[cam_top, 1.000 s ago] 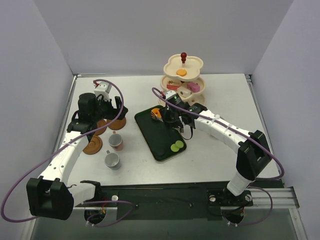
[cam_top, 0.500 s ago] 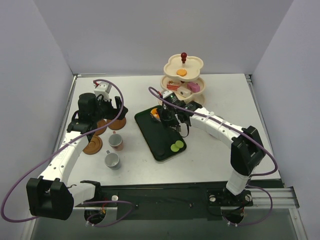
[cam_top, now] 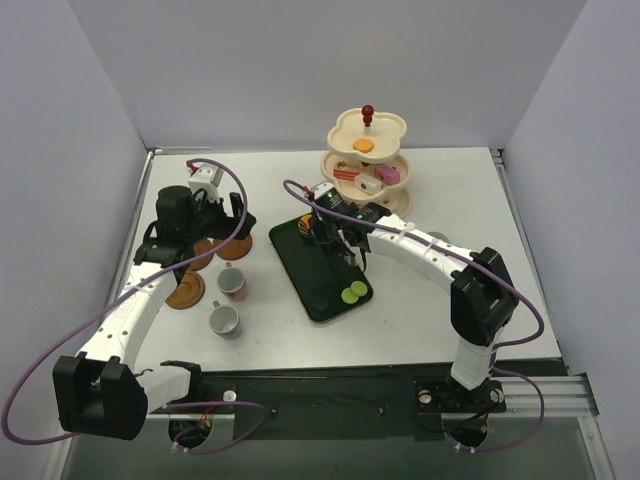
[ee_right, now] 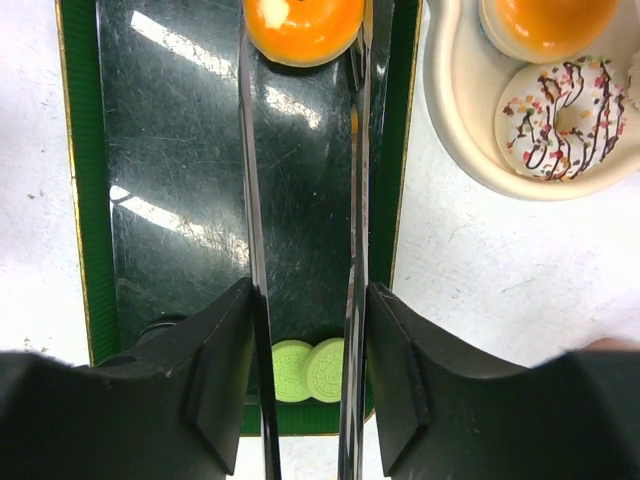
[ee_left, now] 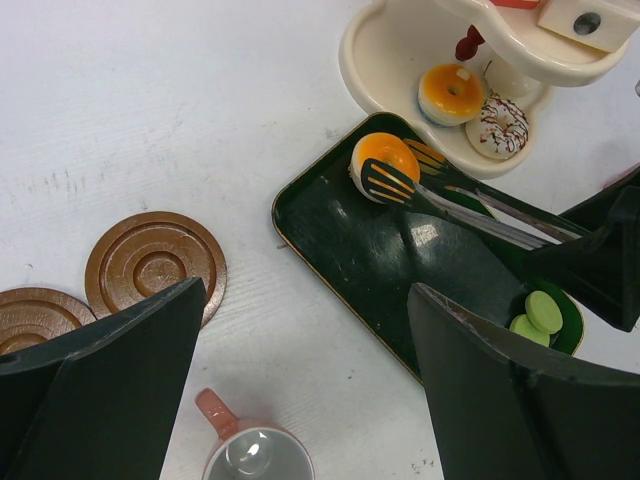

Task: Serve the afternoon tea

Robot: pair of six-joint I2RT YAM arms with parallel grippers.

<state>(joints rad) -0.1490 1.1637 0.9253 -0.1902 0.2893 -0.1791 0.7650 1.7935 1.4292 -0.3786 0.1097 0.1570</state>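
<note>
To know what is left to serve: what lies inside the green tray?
An orange sweet between the tips of the tongs and two green macarons at the other end. The right gripper covers part of the tray floor there.

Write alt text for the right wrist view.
The right pincer grips long metal tongs whose tips flank an orange sweet at the far end of a dark green tray. Two green macarons lie at the near end; a sprinkled donut sits on the cream stand, upper right.
</note>
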